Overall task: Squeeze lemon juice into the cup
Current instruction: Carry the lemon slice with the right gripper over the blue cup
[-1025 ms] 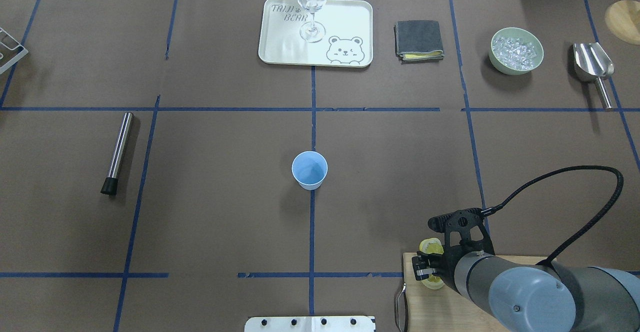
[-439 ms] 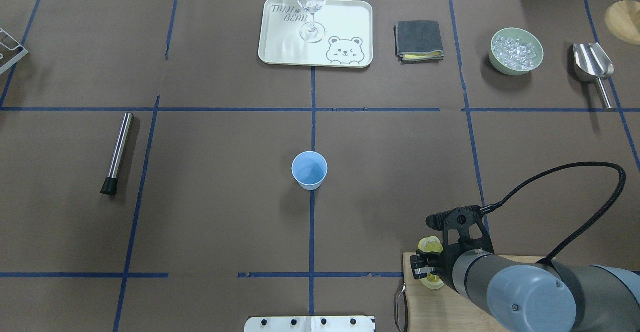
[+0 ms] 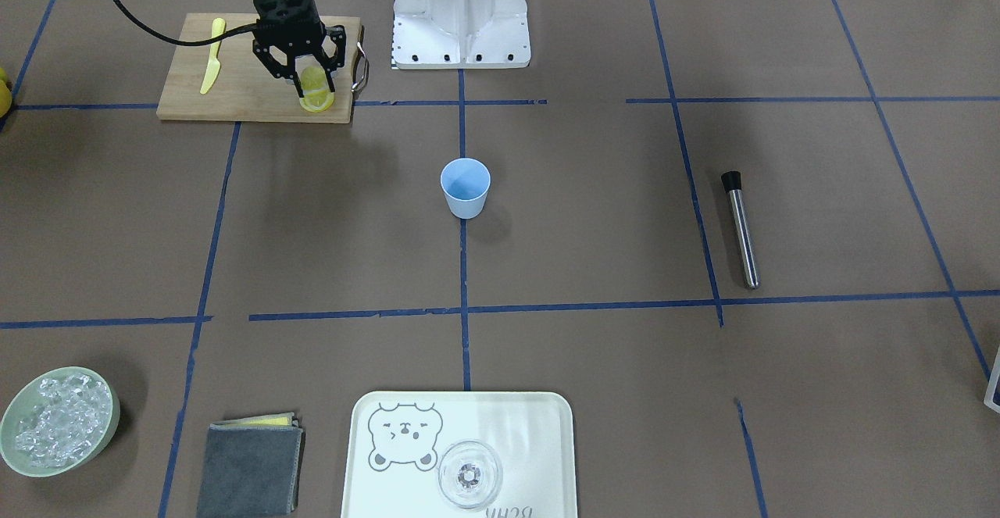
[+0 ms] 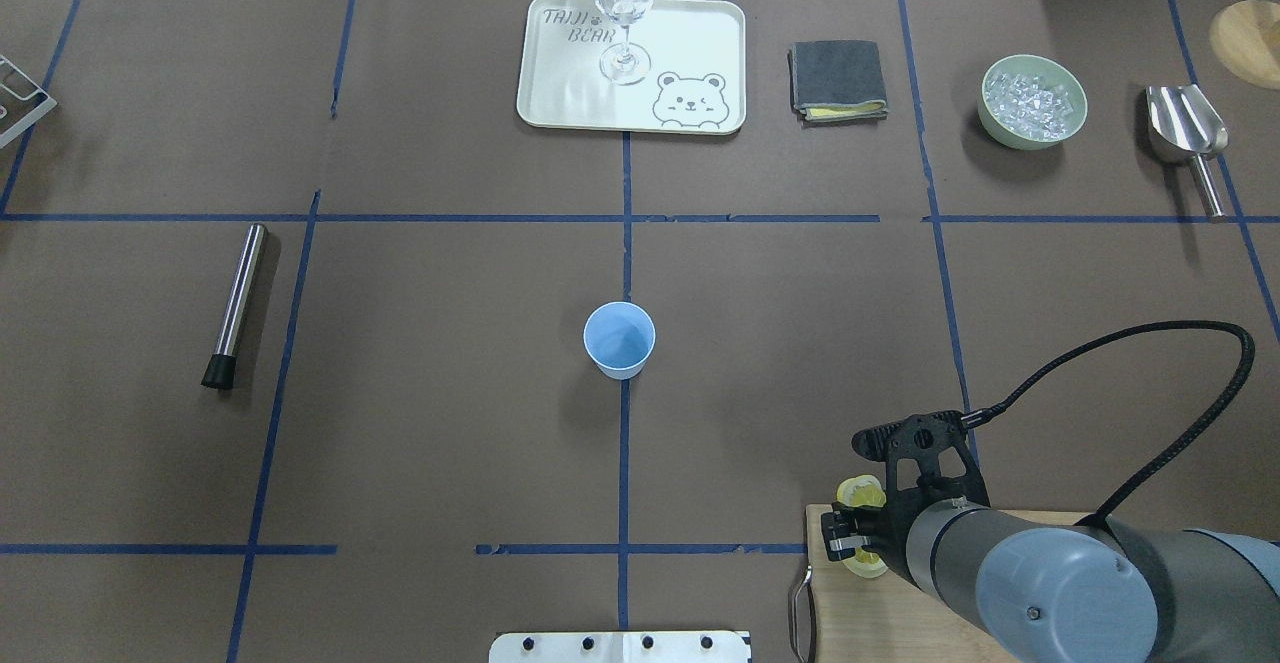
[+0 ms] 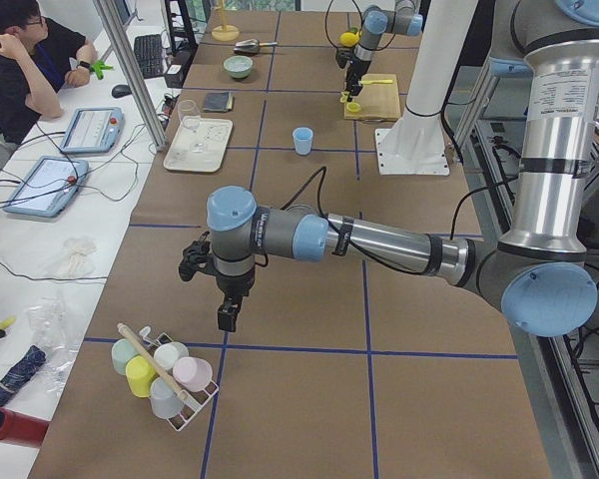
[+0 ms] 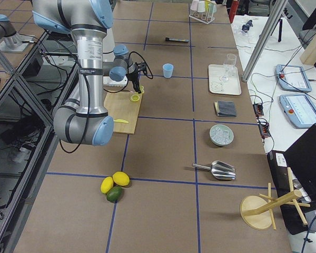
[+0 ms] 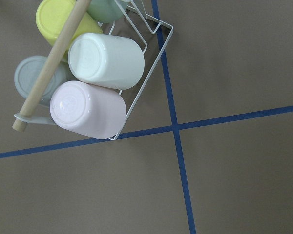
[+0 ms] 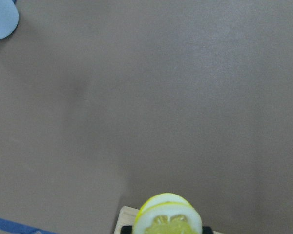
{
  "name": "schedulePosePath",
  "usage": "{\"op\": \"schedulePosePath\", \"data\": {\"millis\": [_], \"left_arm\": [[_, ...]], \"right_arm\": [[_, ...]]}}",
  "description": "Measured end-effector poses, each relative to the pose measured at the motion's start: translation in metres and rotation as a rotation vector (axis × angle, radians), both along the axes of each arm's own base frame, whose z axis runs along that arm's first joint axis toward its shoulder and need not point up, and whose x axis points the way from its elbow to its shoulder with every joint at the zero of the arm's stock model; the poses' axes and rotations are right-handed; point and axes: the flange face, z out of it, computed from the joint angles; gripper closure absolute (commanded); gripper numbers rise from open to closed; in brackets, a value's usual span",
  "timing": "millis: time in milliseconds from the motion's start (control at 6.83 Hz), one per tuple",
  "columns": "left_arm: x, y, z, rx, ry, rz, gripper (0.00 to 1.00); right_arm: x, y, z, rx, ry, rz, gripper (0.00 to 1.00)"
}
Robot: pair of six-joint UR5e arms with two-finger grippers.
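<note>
The worktop (image 4: 450, 443) is covered in brown paper gridded with blue tape. The light-blue cup (image 4: 619, 339) stands upright at its centre, on a tape line. Seen from overhead, a wooden cutting board (image 4: 850, 623) lies at 5 o'clock from the cup, at the worktop's near edge. A bear-printed tray (image 4: 700, 43) carrying a wine glass (image 4: 624, 3) sits at 12 o'clock, and a steel rod with a black tip (image 4: 235, 305) lies at 9 o'clock.

The right gripper (image 3: 316, 90) points down over the board's corner nearest the cup. Its jaws stand part open, one on either side of the lemon (image 3: 313, 77) and close against its rind. Whether they press on it I cannot tell. A second slice (image 3: 318, 102) lies just beside it at the board's edge, and a yellow plastic knife (image 3: 212, 55) lies at the board's other end. Lemon and cup are well apart.

The left gripper (image 5: 227, 317) hangs above the worktop near a wire rack of upturned cups (image 5: 160, 374). How its jaws stand I cannot tell.
</note>
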Motion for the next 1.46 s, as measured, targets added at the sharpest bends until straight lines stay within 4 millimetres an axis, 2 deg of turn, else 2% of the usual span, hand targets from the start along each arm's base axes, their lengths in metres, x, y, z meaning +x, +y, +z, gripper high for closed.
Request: {"op": "schedulePosePath", "data": {"millis": [146,293,586,732,1025,1464], "left_arm": [[0.0,0.0,0.0,0.0,0.0,0.0,0.0],[0.0,0.0,0.0,0.0,0.0,0.0,0.0],[0.0,0.0,0.0,0.0,0.0,0.0,0.0],[0.0,0.0,0.0,0.0,0.0,0.0,0.0],[0.0,0.0,0.0,0.0,0.0,0.0,0.0],[0.0,0.0,-0.001,0.001,0.0,0.0,0.0]], "right_arm": [[-0.004,-0.002,-0.009,-0.005,0.0,0.001,0.47],[-0.013,-0.006,-0.028,-0.011,0.009,0.003,0.47],[-0.028,-0.017,-0.078,-0.02,0.013,0.015,0.47],[-0.029,-0.027,-0.102,-0.036,0.012,0.022,0.47],[-0.032,-0.057,-0.143,-0.079,0.009,0.042,0.47],[-0.063,-0.111,-0.183,-0.119,0.007,0.078,0.49]]}}
